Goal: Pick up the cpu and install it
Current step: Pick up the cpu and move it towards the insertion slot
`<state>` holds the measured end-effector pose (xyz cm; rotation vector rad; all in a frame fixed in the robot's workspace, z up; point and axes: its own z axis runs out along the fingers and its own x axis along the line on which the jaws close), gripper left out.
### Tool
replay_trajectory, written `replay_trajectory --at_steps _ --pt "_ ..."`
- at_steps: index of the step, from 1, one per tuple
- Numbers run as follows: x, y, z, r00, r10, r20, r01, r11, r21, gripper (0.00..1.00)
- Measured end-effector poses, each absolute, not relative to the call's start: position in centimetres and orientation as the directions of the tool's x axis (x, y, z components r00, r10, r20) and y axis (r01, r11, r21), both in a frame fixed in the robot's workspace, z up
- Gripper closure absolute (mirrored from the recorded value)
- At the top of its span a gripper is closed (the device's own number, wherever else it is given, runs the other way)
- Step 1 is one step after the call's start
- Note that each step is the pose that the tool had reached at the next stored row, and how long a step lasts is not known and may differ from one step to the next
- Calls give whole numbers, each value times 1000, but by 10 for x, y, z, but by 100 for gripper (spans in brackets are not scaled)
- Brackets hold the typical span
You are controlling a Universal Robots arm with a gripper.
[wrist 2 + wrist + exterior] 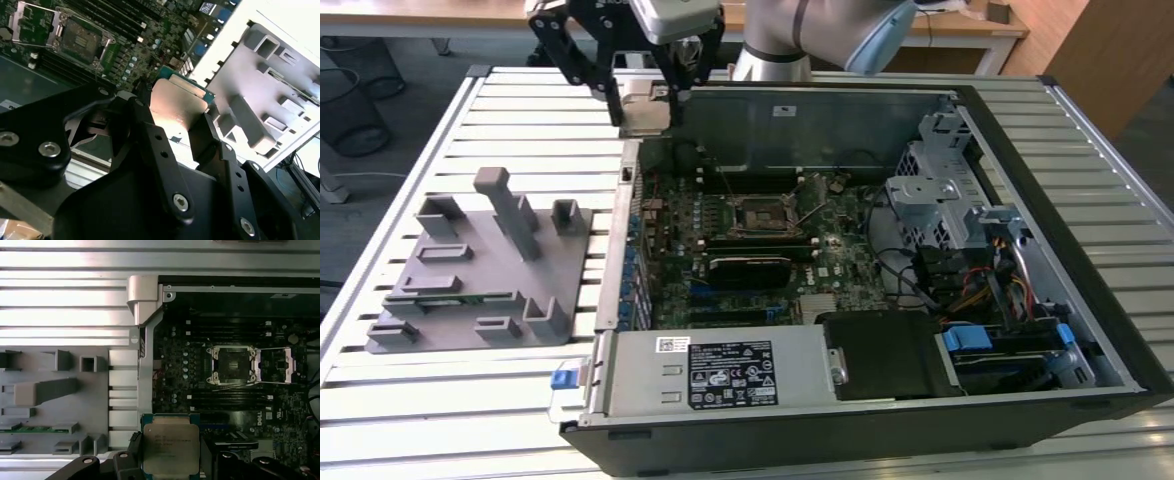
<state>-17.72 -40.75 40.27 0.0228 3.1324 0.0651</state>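
End effector [644,112], clamped on the cpu [170,445], is best held level, chip squared to the open socket [234,365]

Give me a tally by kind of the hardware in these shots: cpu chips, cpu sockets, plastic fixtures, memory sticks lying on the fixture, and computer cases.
cpu: 1
cpu socket: 1
grey plastic fixture: 1
green memory stick lying on it: 1
open computer case: 1
Total: 5
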Motion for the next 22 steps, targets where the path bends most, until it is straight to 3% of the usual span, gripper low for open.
replay_trajectory --at_steps 22 --pt "-104 -376 393 -1000 15 -8 14 999 42 46"
